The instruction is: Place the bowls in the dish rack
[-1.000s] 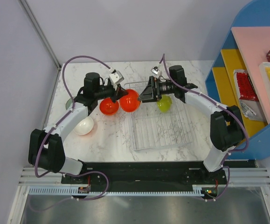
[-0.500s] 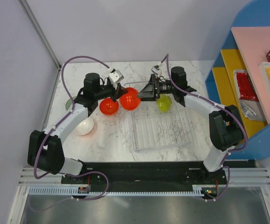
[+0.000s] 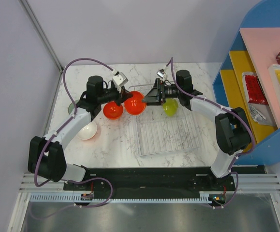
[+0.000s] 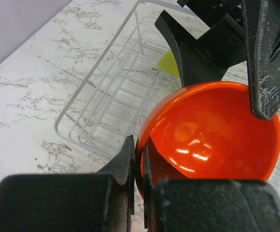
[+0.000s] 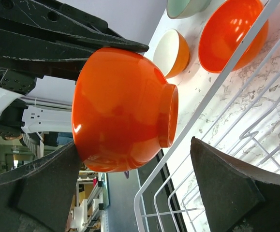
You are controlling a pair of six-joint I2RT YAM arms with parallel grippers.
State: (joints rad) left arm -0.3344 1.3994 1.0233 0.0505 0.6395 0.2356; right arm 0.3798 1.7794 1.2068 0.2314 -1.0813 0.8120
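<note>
Your left gripper [image 4: 139, 145] pinches the orange bowl's [image 4: 212, 130] rim.
Your right gripper [image 5: 134, 142] is spread wide, straddling it at the rack's [image 3: 169, 130] upper-left corner.

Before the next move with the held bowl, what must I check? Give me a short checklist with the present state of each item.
1. Left gripper shut on the held bowl at its rim: ok.
2. Right gripper open, one finger on each side of that bowl: ok.
3. Right fingers clear of the bowl wall: cannot tell.
4. Rack has bare ribs: ok.
5. Lime bowl out of the path: cannot tell.
</note>
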